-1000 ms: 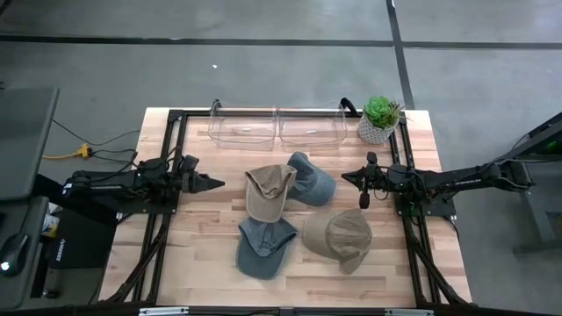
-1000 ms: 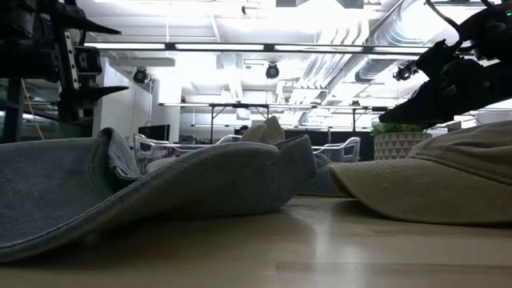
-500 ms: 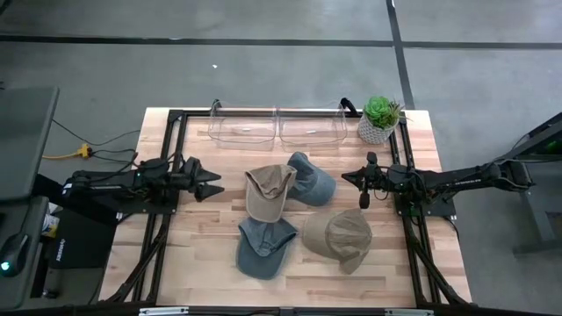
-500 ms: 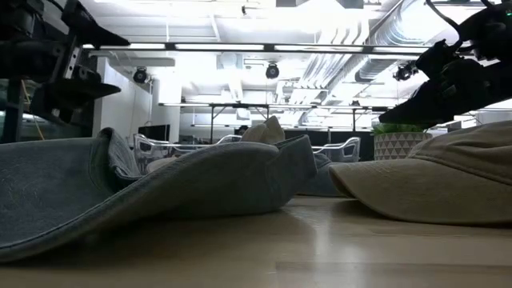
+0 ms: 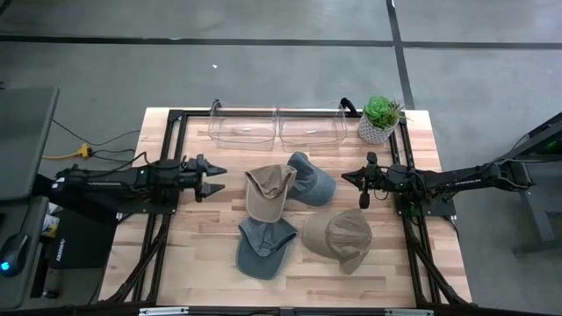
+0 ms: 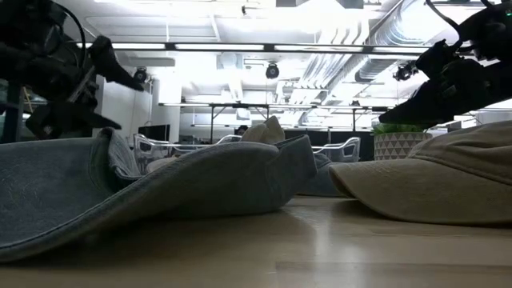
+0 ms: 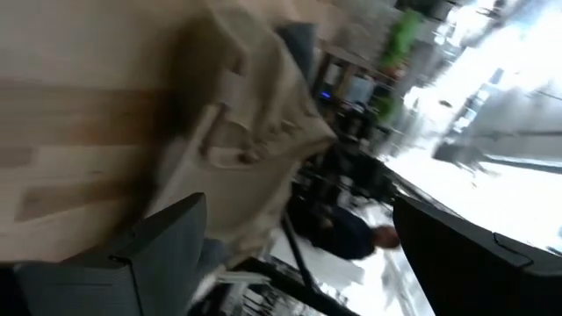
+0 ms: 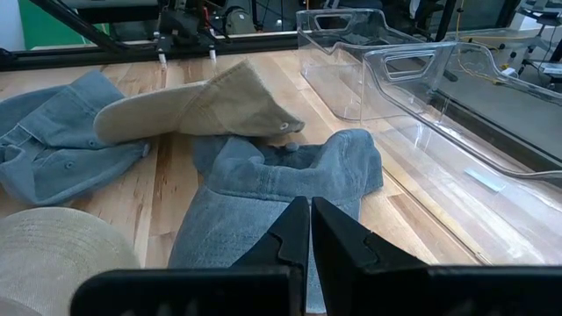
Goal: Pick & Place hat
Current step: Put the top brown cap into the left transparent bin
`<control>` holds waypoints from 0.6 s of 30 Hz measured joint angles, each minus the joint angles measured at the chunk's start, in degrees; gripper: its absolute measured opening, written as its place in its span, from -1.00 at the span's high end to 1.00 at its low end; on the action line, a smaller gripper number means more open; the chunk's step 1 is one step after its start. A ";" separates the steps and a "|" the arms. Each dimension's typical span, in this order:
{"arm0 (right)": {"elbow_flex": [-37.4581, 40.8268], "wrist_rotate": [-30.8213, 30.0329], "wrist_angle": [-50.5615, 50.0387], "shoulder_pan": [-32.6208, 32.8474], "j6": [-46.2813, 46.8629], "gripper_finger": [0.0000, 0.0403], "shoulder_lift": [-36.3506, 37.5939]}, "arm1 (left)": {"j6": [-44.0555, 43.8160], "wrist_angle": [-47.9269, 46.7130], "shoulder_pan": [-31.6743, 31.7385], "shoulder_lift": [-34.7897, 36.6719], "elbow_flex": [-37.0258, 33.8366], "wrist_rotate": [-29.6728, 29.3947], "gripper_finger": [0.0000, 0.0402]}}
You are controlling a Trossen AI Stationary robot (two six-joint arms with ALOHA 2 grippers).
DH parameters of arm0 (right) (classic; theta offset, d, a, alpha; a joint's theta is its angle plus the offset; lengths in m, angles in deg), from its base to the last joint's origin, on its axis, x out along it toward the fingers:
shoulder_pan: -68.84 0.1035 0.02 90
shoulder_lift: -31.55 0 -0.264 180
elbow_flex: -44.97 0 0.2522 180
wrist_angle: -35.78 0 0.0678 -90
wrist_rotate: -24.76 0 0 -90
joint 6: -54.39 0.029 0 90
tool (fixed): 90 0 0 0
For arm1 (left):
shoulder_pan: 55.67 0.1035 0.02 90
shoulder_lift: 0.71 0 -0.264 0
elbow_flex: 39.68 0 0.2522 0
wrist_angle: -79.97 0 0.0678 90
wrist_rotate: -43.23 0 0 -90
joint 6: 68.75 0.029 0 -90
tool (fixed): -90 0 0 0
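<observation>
Four caps lie on the table's middle. A tan cap [image 5: 268,190] rests partly on a blue cap [image 5: 313,179] behind it. A second blue cap [image 5: 262,247] and an olive-tan cap [image 5: 338,237] lie nearer the front edge. My left gripper [image 5: 217,178] hovers open to the left of the tan cap [image 7: 255,140], its fingers spread wide and pointing at it. My right gripper [image 5: 346,178] hangs shut to the right of the far blue cap [image 8: 281,184], above the table, touching nothing.
Two clear plastic bins [image 5: 277,127] stand along the far edge, with a potted plant [image 5: 379,118] at the far right corner. A black frame [image 5: 167,158] borders the table. Bare wood shows left of the caps and along the near edge.
My left gripper has moved a little toward the table's right, closer to the tan cap, and has rolled about its own axis, so its spread fingers now lie side by side as seen from above. The caps and my right arm have stayed still.
</observation>
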 joint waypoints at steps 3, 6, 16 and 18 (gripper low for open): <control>0.00 0.00 0.00 -0.01 0.00 0.94 0.00 | -1.19 0.32 0.00 -4.66 1.86 -0.31 -0.74; -0.02 0.00 0.00 -0.01 0.00 0.94 0.00 | -2.21 0.13 0.00 -9.34 3.91 -0.42 -0.74; 0.00 -0.01 0.00 -0.01 0.00 0.94 0.00 | -6.32 -0.70 0.00 -30.69 15.15 0.49 -0.74; -0.01 0.00 0.00 -0.02 0.00 0.94 0.00 | -6.31 -2.97 0.00 -35.53 18.38 1.22 -0.74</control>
